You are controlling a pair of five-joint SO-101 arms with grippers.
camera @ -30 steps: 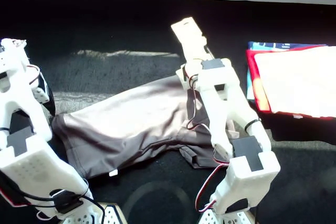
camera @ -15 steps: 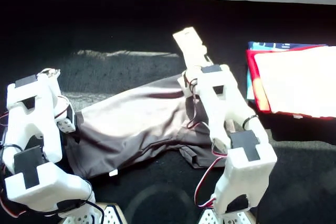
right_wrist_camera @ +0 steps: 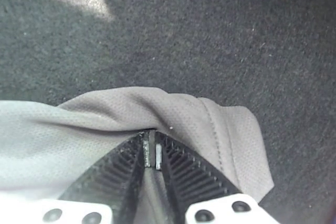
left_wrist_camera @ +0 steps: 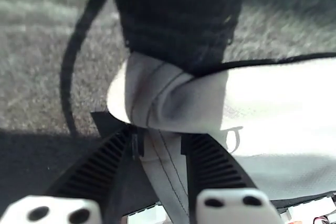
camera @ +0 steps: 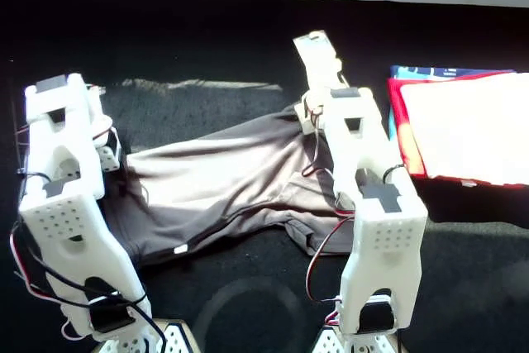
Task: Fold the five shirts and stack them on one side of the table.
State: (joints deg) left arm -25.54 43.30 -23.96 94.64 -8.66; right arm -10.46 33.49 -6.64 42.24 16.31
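A grey shirt (camera: 223, 183) lies stretched across the middle of the black table between the two arms. My left gripper (left_wrist_camera: 157, 142) is part open around a bunched hem of the grey shirt (left_wrist_camera: 173, 103) at its left end, near the left arm (camera: 62, 171). My right gripper (right_wrist_camera: 151, 153) is shut on a fold of the grey shirt (right_wrist_camera: 157, 114) at its far right edge, by the right arm (camera: 347, 130). A stack of folded shirts (camera: 463, 126), white on red on blue, lies at the right side of the table.
The table (camera: 182, 47) is covered in black cloth, with a bright strip of sunlight (camera: 198, 84) behind the shirt. Both arm bases stand at the near edge.
The left arm has moved down to the table at the shirt's left end. The right arm has moved away and slightly right, pulling the cloth taut.
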